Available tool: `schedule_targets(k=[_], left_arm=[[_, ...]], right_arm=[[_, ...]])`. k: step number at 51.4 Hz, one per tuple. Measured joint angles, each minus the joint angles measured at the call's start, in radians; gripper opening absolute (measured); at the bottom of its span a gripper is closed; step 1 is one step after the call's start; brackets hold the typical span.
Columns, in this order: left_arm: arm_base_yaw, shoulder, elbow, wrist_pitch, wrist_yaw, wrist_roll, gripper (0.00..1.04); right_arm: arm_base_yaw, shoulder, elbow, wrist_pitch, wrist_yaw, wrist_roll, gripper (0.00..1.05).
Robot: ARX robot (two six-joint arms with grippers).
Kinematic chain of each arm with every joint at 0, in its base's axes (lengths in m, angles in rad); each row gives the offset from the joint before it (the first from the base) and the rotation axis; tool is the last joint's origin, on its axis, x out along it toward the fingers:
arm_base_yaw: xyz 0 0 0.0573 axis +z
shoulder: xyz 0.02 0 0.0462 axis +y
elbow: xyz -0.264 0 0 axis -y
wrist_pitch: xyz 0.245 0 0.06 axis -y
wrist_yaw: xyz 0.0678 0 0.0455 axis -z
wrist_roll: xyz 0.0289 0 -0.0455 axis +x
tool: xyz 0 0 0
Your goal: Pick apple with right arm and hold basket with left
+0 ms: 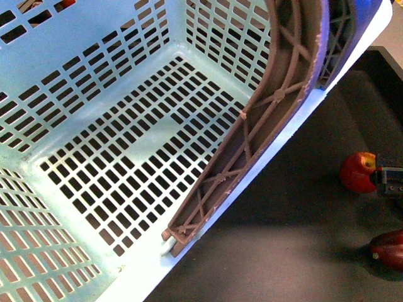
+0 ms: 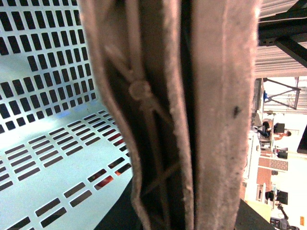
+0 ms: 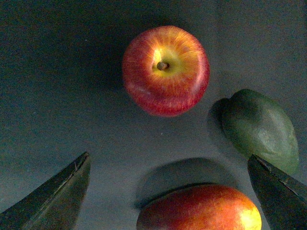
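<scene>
The light turquoise basket (image 1: 107, 157) fills the left of the front view, tilted, with its brownish-grey latticed handle (image 1: 264, 126) across it. In the left wrist view that handle (image 2: 211, 120) fills the picture at close range; my left gripper is shut on it and its dark fingertips show at the bottom edge, on either side of the handle. The apple (image 3: 165, 70), red with a yellow blush round its stem, lies on the dark table ahead of my open right gripper (image 3: 168, 156), apart from both fingers. It also shows at the right of the front view as the apple (image 1: 356, 171), beside a part of that gripper (image 1: 389, 181).
A red-and-yellow elongated fruit (image 3: 201, 208) lies between the right gripper's fingers, close to the camera. A green fruit (image 3: 261, 127) lies beside the far finger. A maroon fruit (image 1: 387, 250) sits near the front right of the dark table (image 1: 283, 239).
</scene>
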Motion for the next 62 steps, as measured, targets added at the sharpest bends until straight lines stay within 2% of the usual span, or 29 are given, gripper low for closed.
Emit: schedule_targets(k=[24, 62], left_arm=[[0.0, 0.0, 0.0, 0.0, 0.003, 0.0, 0.18], [0.0, 0.0, 0.0, 0.0, 0.003, 0.0, 0.18]], right_arm=[[0.026, 0.223, 0.276, -0.097, 0.056, 0.008, 0.96], [0.047, 0.387, 0.479, -0.186, 0.066, 0.001, 0.94]])
